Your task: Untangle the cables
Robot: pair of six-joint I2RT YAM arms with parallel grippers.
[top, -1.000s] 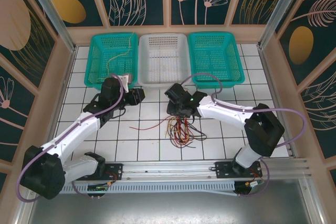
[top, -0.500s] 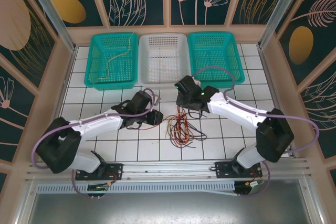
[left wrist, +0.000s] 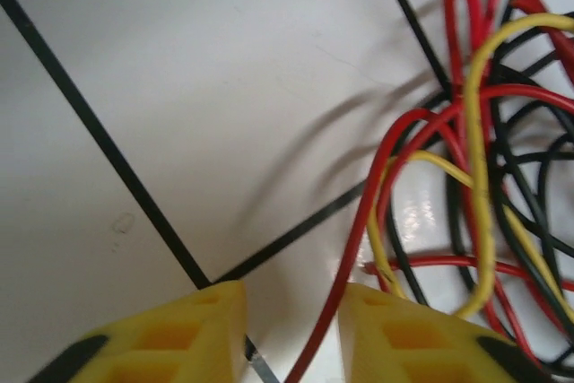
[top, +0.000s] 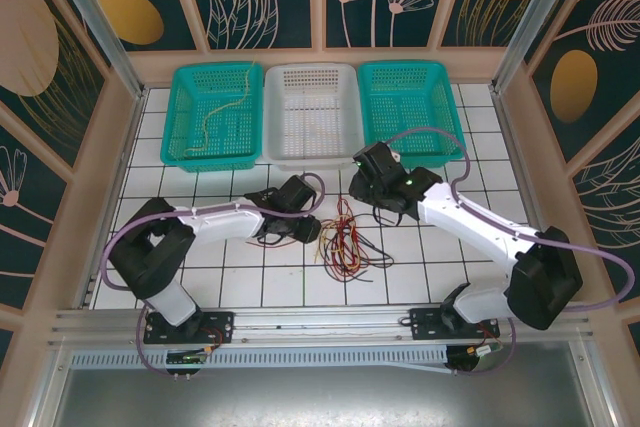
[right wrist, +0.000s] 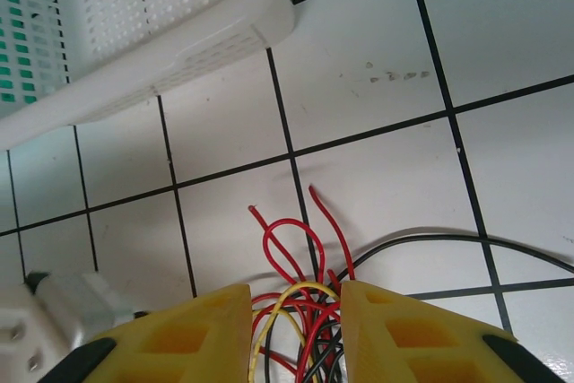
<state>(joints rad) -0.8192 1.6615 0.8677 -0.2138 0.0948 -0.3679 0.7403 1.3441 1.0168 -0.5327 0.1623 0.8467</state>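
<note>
The cables (top: 345, 244) lie as a tangle of red, yellow and black wires on the tiled floor between the arms. My left gripper (top: 312, 230) sits low at the tangle's left edge. In the left wrist view it (left wrist: 294, 316) is open, and one red wire (left wrist: 354, 248) runs through the gap between its yellow fingers (left wrist: 179, 338). My right gripper (top: 355, 195) hovers over the tangle's far end. It (right wrist: 296, 298) is open, and the wire loops (right wrist: 291, 248) lie on the floor below the gap. One more thin yellow cable (top: 213, 112) lies in the left teal basket.
Three baskets line the back: a teal one (top: 172, 142), a white one (top: 310, 159) and a teal one (top: 455, 142). The white basket's corner (right wrist: 224, 33) is close ahead of the right gripper. Wooden walls enclose the floor, and a metal rail (top: 320, 322) runs along the near edge.
The left arm swung from beside the left teal basket down and right to the tangle's left edge. The right gripper moved back and to the right, which uncovered the tangle's far end.
</note>
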